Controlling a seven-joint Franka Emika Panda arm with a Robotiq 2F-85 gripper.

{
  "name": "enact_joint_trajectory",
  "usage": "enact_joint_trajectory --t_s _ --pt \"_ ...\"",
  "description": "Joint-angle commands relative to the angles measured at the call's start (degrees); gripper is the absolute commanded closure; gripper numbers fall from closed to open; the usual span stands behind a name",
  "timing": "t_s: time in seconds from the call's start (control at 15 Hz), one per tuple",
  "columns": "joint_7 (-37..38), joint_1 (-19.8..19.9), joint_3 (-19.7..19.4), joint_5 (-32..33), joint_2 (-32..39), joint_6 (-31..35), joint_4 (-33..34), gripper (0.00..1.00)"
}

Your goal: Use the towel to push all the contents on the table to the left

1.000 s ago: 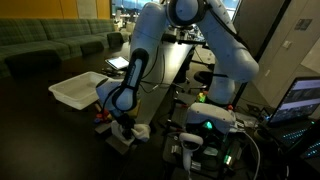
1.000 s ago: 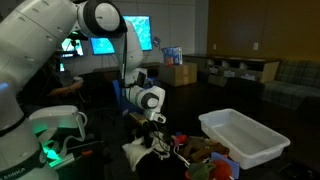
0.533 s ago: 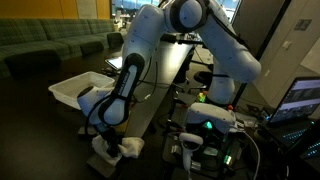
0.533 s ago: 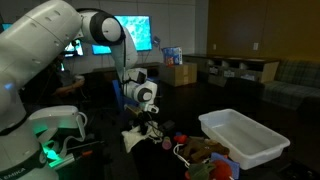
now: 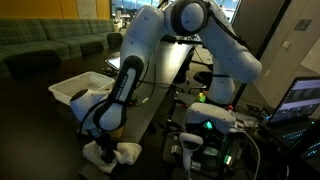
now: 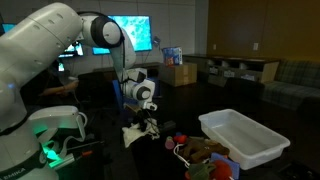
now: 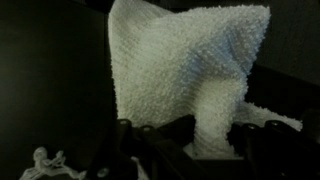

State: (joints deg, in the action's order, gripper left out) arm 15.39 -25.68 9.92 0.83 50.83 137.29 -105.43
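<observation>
The gripper [image 7: 215, 148] is clamping a fold of the white towel [image 7: 190, 60] between its fingers, and the rest of the cloth is spreading out ahead of them in the wrist view, probably so that it is serving as a broad, soft pushing face. In both exterior views the arm is reaching low, pressing the towel [image 6: 133, 137] onto the dark table [image 5: 158, 100] directly beneath the gripper [image 6: 145, 124], seemingly so nothing is slipping under it. The pile of small objects [image 6: 200, 152] is lying near the gripper's side, apart from the cloth, with the white bin [image 6: 245, 138] sitting beyond them.
</observation>
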Motion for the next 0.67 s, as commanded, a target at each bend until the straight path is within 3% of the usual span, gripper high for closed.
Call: enact_joint_trajectory --t_s 0.0,0.6 --pt "0.9 0.4 -2.7 0.8 -0.7 -0.2 -1.9 0.9" --pt "-2.9 7.8 -6.2 1.2 -7.4 0.4 -17.3 0.9"
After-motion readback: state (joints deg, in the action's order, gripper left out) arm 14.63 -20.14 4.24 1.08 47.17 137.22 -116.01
